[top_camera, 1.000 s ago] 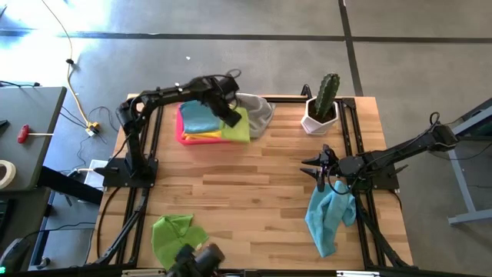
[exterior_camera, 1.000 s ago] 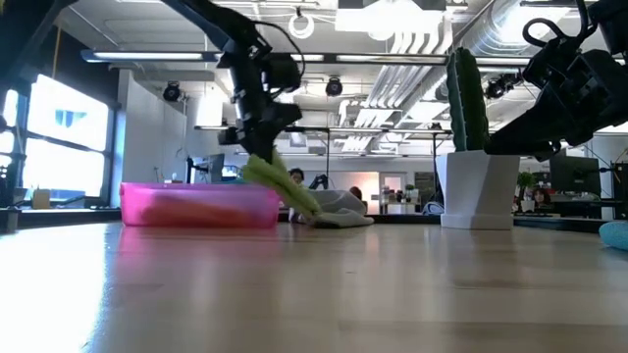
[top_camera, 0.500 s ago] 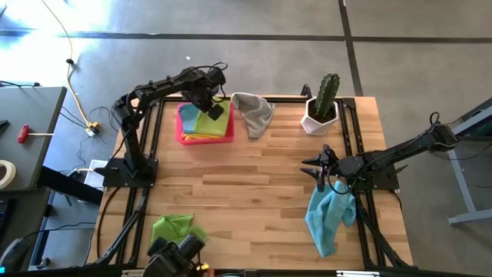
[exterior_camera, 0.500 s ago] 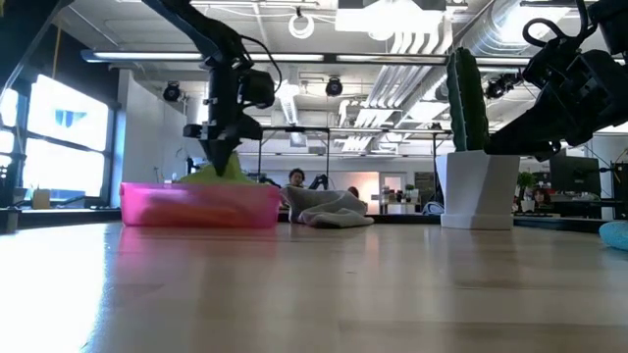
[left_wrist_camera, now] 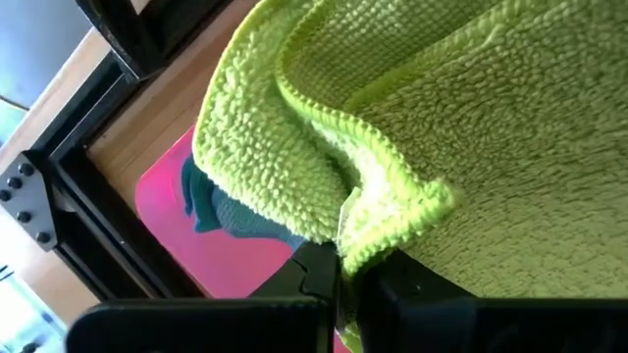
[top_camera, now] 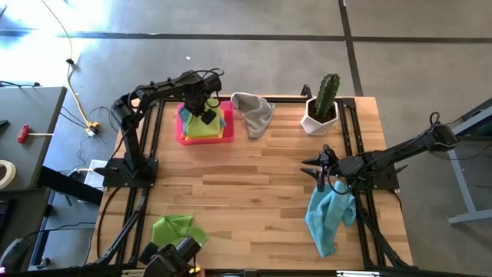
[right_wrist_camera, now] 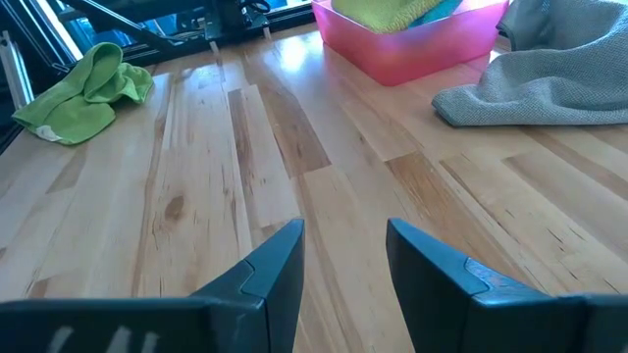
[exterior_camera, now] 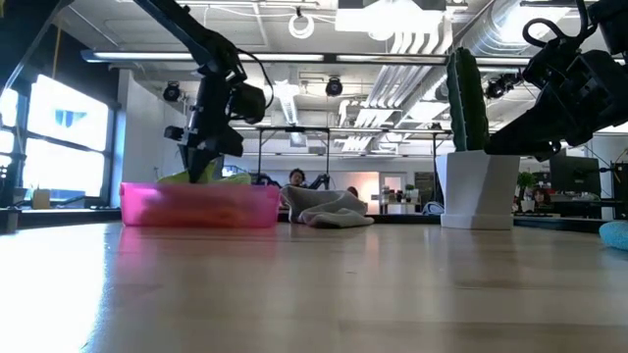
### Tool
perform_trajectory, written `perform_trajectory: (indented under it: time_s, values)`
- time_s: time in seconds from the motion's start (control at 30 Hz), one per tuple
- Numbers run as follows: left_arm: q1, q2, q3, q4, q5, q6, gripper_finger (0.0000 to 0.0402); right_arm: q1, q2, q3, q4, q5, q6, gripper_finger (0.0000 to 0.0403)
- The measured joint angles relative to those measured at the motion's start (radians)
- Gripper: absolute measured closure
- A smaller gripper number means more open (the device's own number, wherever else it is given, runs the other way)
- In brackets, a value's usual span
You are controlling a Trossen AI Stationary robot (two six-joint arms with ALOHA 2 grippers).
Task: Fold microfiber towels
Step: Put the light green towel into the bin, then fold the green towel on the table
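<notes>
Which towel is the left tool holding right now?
The lime towel over the pink tray: the left tool pinches its edge. The grey, green and blue towels lie loose.
</notes>
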Motion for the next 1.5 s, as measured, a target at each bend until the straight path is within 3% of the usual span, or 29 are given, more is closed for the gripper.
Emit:
perform_trajectory:
  time_s: [0.27, 0.53, 0.7, 0.83, 0.97, 1.1, 1.33, 1.5]
  values:
    - [-0.008, 0.000, 0.000, -0.001, -0.059, -0.056, 0.0362, 0.000, 0.000, 0.000, 0.000, -0.001, 0.000, 0.0265]
    - [-0.050, 0.000, 0.011, -0.011, -0.152, -0.011, 0.0254, 0.000, 0.000, -0.001, -0.002, -0.005, 0.000, 0.0265]
    - [-0.066, -0.073, 0.075, -0.044, -0.042, -0.011, 0.0193, 0.000, 0.000, -0.001, -0.002, -0.004, 0.000, 0.0265]
    - [-0.135, -0.192, 0.082, -0.044, 0.055, -0.020, 0.0174, 0.000, 0.000, -0.001, -0.002, -0.003, 0.000, 0.0265]
    - [-0.286, -0.298, 0.026, -0.012, 0.104, -0.103, 0.0168, 0.000, 0.000, -0.001, -0.002, -0.003, 0.000, 0.0265]
    - [-0.517, -0.365, -0.066, 0.006, 0.096, -0.232, 0.0167, 0.000, 0.000, -0.001, -0.005, -0.003, 0.000, 0.0265]
    - [-0.940, -0.369, -0.232, -0.001, 0.090, -0.580, 0.0167, 0.000, 0.000, -0.001, -0.005, 0.002, 0.000, 0.0265]
    - [-1.176, -0.339, -0.298, 0.015, 0.175, -0.888, 0.0167, 0.000, 0.000, -0.001, -0.006, 0.001, 0.000, 0.0265]
